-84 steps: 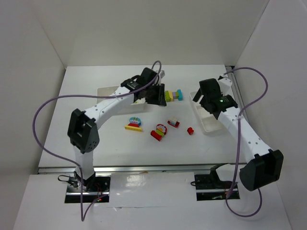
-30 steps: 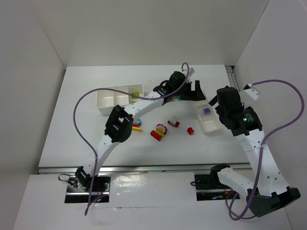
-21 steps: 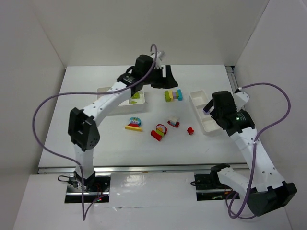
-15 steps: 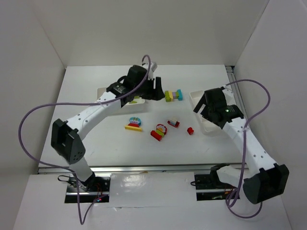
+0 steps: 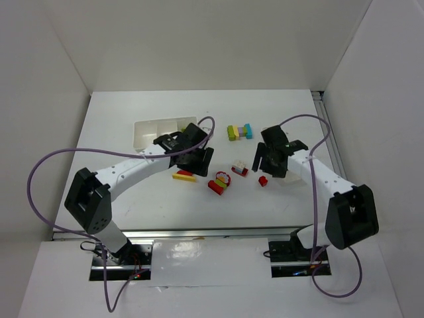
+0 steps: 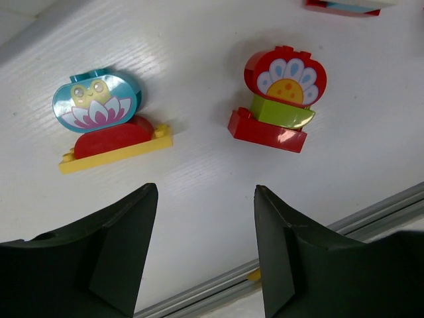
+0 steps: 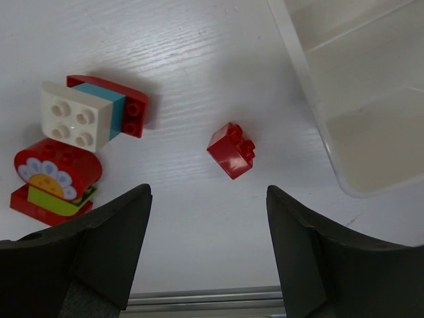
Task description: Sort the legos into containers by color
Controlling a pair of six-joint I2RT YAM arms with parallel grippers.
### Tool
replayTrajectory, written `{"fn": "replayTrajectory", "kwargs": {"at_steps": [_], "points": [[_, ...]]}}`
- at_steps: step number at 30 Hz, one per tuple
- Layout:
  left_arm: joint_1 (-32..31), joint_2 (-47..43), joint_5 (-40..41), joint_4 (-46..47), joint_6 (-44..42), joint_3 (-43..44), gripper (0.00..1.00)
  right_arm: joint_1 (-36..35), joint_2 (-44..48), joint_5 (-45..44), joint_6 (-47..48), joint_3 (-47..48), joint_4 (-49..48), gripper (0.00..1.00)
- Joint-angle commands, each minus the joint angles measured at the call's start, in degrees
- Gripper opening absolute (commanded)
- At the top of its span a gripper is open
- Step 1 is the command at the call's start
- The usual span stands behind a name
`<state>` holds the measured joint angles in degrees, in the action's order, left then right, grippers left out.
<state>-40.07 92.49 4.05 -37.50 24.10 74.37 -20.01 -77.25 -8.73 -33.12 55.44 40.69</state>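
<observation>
Both arms now farther inward: left pincer (image 6: 203, 215) (wide, empty) by lotus stack (image 6: 106, 122), right pincer (image 7: 208, 212) likewise over red brick (image 7: 231, 150).

Teal lotus-print brick (image 6: 96, 99) topped red and yellow, red flower-print brick (image 6: 285, 76) topped lime and red, lone brick (image 7: 231, 150) was red

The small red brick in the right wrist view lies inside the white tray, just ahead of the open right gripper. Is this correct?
Not quite. The small red brick lies on the table, outside the white tray and apart from its rim, as the right wrist view shows. The rest holds: it is just ahead of the right gripper, which is open.
</observation>
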Motion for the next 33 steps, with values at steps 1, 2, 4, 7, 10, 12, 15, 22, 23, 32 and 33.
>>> {"fn": "replayTrajectory", "kwargs": {"at_steps": [1, 2, 4, 7, 10, 12, 15, 22, 23, 32, 33], "points": [[0.17, -1.70, 0.25, 0.23, -0.72, 3.50, 0.70, -0.47, -2.10, 0.03, 2.80, 0.02, -1.22, 0.76], [0.69, -1.00, 0.25, -0.38, -0.72, 4.02, 0.70, -0.47, -2.63, 0.03, 2.80, 0.02, -1.22, 0.76], [1.22, -0.47, -0.97, -0.39, -1.33, 5.08, 0.70, -0.47, -3.42, 0.03, 4.82, -1.20, -2.62, 0.76], [1.75, 0.14, -1.59, -0.39, -1.86, 5.69, 0.70, -0.47, -4.83, 0.56, 6.31, -2.44, -3.16, 0.76], [2.28, 0.76, -1.59, -0.39, -1.86, 6.22, 0.70, -0.47, -6.06, 1.87, 6.93, -4.02, -5.35, 0.71], [2.28, 0.76, -1.59, -0.39, -1.86, 6.23, 0.70, -0.47, -6.77, 1.88, 6.93, -4.63, -6.75, 0.68], [2.28, 1.29, -1.59, -0.39, -1.86, 6.75, 0.70, -0.47, -7.91, 1.88, 6.93, -5.17, -8.43, 0.64], [5.18, 1.82, -0.18, -0.91, 0.16, 9.22, 0.70, -0.47, -11.08, -1.02, 8.25, -4.64, -11.51, 0.64], [6.75, 1.21, -0.71, -0.91, 0.68, 10.00, 0.70, -0.47, -11.86, -1.02, 8.77, -4.64, -11.51, 0.64], [16.60, -1.78, 0.08, -1.53, 3.24, 14.40, 0.70, -0.47, -9.24, -2.17, 8.17, -5.25, -12.74, 0.29], [18.78, -2.31, -0.62, -1.53, 3.93, 14.40, 0.70, -0.47, -8.71, -2.17, 8.16, -5.25, -12.13, 0.27]]}}
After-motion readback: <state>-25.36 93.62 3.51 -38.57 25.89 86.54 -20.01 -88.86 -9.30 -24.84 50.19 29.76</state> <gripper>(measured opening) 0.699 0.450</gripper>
